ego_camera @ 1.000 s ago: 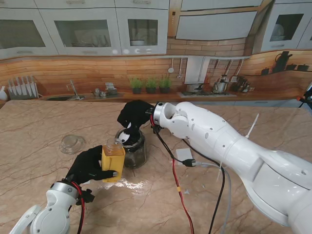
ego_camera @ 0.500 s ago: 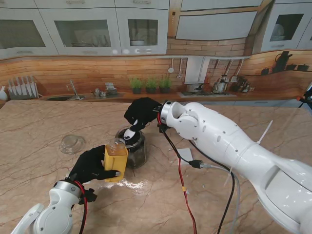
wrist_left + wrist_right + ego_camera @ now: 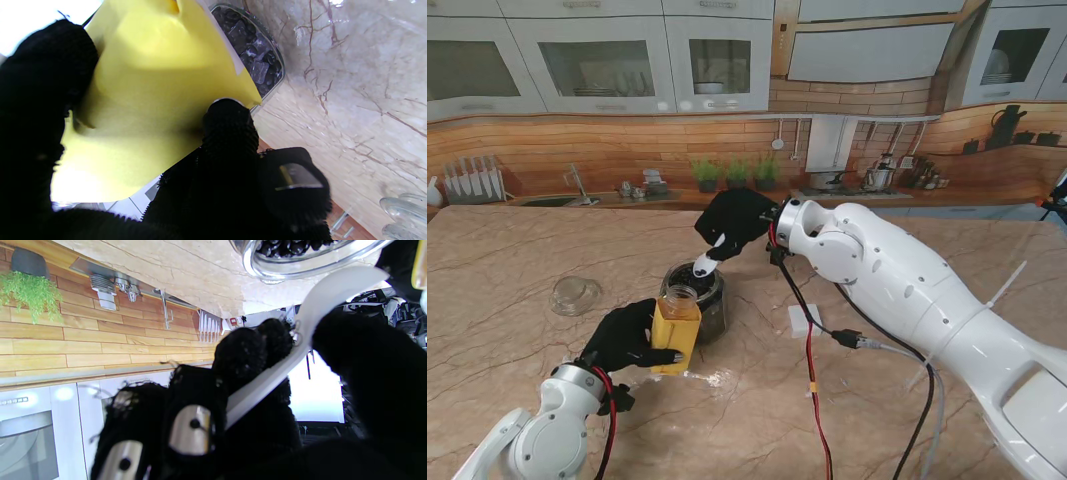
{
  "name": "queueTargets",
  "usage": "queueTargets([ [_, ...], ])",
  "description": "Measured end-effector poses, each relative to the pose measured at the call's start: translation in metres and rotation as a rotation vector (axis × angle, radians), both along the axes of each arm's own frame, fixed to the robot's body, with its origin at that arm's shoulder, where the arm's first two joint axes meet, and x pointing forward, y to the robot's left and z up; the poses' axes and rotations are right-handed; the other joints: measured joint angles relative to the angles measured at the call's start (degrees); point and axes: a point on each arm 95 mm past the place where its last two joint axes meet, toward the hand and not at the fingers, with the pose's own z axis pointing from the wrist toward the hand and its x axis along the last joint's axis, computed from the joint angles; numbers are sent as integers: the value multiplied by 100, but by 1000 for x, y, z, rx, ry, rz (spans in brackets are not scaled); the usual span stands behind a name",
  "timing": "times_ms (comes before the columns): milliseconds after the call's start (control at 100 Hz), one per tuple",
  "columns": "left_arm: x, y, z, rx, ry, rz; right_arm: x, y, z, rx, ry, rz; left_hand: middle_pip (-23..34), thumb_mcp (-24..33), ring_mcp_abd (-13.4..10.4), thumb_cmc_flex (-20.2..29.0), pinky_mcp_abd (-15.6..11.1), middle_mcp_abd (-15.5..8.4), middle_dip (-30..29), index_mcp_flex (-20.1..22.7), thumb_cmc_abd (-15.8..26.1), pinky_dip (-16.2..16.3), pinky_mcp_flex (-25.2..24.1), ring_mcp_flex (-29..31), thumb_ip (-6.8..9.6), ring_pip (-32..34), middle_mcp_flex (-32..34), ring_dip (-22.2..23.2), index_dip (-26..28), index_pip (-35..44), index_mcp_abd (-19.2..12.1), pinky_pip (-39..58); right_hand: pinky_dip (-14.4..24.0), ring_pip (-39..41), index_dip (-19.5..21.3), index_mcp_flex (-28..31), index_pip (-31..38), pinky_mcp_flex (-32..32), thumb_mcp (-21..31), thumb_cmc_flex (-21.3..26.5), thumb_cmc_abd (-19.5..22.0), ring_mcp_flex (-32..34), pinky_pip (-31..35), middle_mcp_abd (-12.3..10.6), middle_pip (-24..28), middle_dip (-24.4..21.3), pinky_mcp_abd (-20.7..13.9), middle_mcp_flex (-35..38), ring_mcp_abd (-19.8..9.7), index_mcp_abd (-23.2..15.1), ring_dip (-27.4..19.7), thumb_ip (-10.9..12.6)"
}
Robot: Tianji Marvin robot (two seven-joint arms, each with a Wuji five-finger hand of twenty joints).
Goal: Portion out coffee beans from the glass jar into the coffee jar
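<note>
My left hand [image 3: 625, 338] is shut on the yellow coffee jar [image 3: 677, 326], which stands upright and open right in front of the glass jar [image 3: 703, 298] of dark beans. In the left wrist view the yellow coffee jar [image 3: 150, 100] fills the frame, with the glass jar [image 3: 257, 63] just behind it. My right hand [image 3: 737, 222] is shut on a white spoon [image 3: 706, 264], its bowl hanging just above the glass jar's mouth. The right wrist view shows the spoon [image 3: 300, 340] pinched between the fingers and the glass jar's rim [image 3: 283, 268] beyond it.
A clear glass lid [image 3: 575, 295] lies on the marble table to the left of the jars. A small white box [image 3: 803, 318] sits right of the glass jar, with red and black cables [image 3: 811, 372] running from the right wrist past it toward me.
My right hand has lifted the spoon up out of the glass jar and drifted right. My left hand has slid the yellow jar right, closer to the glass jar.
</note>
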Motion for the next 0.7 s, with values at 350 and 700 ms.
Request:
queueTargets([
  [350, 2, -4, 1, 18, 6, -11, -15, 1, 13, 31, -27, 70, 0, 0, 0, 0, 0, 0, 0, 0, 0, 0, 0, 0, 0, 0, 0, 0, 0, 0, 0, 0, 0, 0, 14, 1, -3, 0, 1, 0, 0, 2, 0, 1, 0, 22, 0, 0, 1, 2, 24, 0],
  [700, 7, -9, 1, 38, -32, -15, -26, 3, 14, 22, -45, 129, 0, 0, 0, 0, 0, 0, 0, 0, -2, 0, 0, 0, -1, 0, 0, 0, 6, 0, -1, 1, 1, 0, 27, 1, -5, 0, 2, 0, 2, 2, 0, 1, 0, 57, 0, 1, 1, 2, 27, -1],
])
